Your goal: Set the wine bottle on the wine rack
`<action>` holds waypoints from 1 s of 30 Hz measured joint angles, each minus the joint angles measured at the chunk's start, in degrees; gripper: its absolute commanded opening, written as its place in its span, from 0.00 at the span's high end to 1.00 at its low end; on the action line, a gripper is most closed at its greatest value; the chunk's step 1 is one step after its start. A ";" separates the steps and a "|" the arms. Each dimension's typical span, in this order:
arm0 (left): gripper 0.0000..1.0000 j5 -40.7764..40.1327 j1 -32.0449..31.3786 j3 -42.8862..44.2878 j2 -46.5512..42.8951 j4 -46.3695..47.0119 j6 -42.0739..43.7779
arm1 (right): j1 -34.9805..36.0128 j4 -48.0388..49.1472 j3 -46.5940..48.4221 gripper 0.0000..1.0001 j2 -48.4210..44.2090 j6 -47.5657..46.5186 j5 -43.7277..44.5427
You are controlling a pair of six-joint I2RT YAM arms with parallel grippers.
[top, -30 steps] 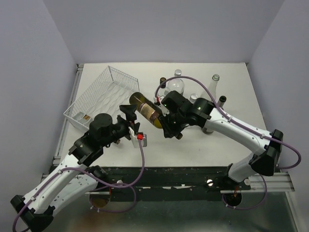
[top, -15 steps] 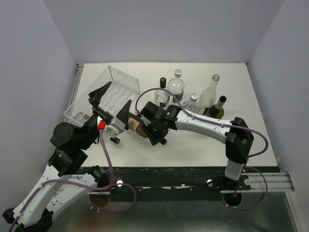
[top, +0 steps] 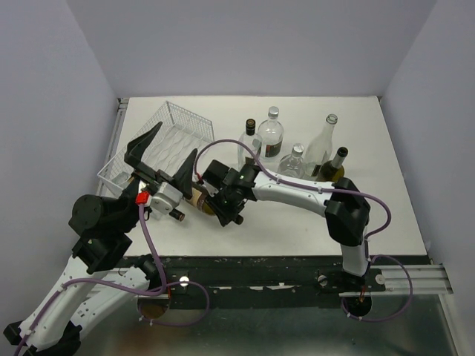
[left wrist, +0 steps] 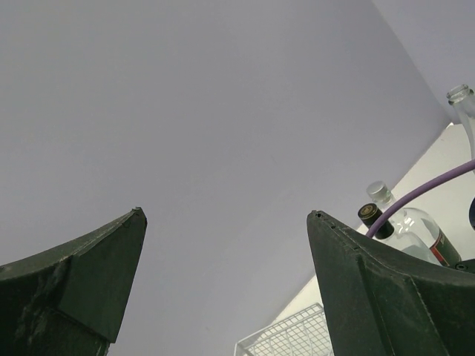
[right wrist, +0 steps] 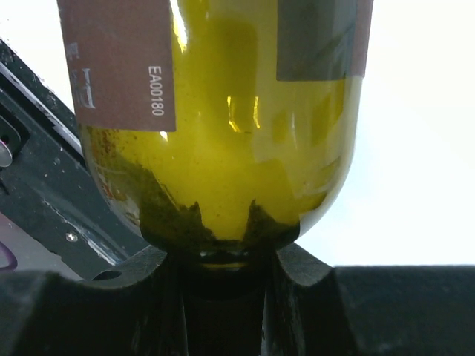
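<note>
- Your right pincer [top: 221,202] was clamped on the neck of the wine bottle [top: 199,199]. The wrist view showed both fingers [right wrist: 148,271] hugging the neck just below the shoulder of the wine bottle [right wrist: 223,148], with the green body and brown label running away from the right pincer [right wrist: 226,259].
- From above, the bottle's long axis lay roughly along the 4-to-10 o'clock line. The neck was at 4 in your grip and the body pointed to 10, toward the left arm.
- The wine rack [top: 182,119] sat at about 11 o'clock from the bottle, near but not touching, at the far-left corner of the tabletop [top: 297,222].
- Your left pincer [top: 167,154] stood spread wide and held nothing. It was tilted up so that its camera saw mostly wall between the tips of the left pincer [left wrist: 226,215].
- In the overhead view it hung over the rack's near-right edge, between bottle and rack, and nearer the rack than the right.
- In my judgement, the move turned on swinging the body toward 11 past those spread fingers.
- The other bottles [top: 297,156] stood at 1 to 2 o'clock, clear of that path.
</note>
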 measured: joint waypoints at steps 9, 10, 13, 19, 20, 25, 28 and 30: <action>0.01 -0.22 0.00 -0.04 -0.02 -0.20 -0.15 | 0.76 4.61 1.97 0.99 4.11 -0.44 0.17; 0.01 -0.35 0.00 -0.07 -0.02 -0.20 -0.13 | 0.94 5.31 2.51 0.99 4.87 -0.59 0.35; 0.01 -0.72 0.00 -0.07 -0.02 -0.33 -0.09 | 1.46 8.02 4.31 0.99 7.67 -0.90 1.95; 0.01 -0.92 0.00 -0.07 -0.02 -1.75 0.02 | 1.55 14.03 6.45 0.99 12.04 -2.51 5.79; 0.01 -0.94 0.00 -0.07 -0.02 -2.03 0.00 | 1.60 14.60 7.06 0.99 12.76 -2.93 6.49; 0.01 -0.94 0.00 -0.07 -0.02 -2.86 -0.37 | 1.64 15.37 12.39 0.99 17.22 -4.83 8.94; 0.01 -0.94 0.00 -0.02 -0.02 -3.15 -0.70 | 1.64 15.63 15.78 0.99 19.89 -5.57 9.60; 0.01 -0.94 0.00 0.24 -0.02 -4.24 -1.05 | 1.64 15.85 18.01 1.00 21.59 -5.99 9.90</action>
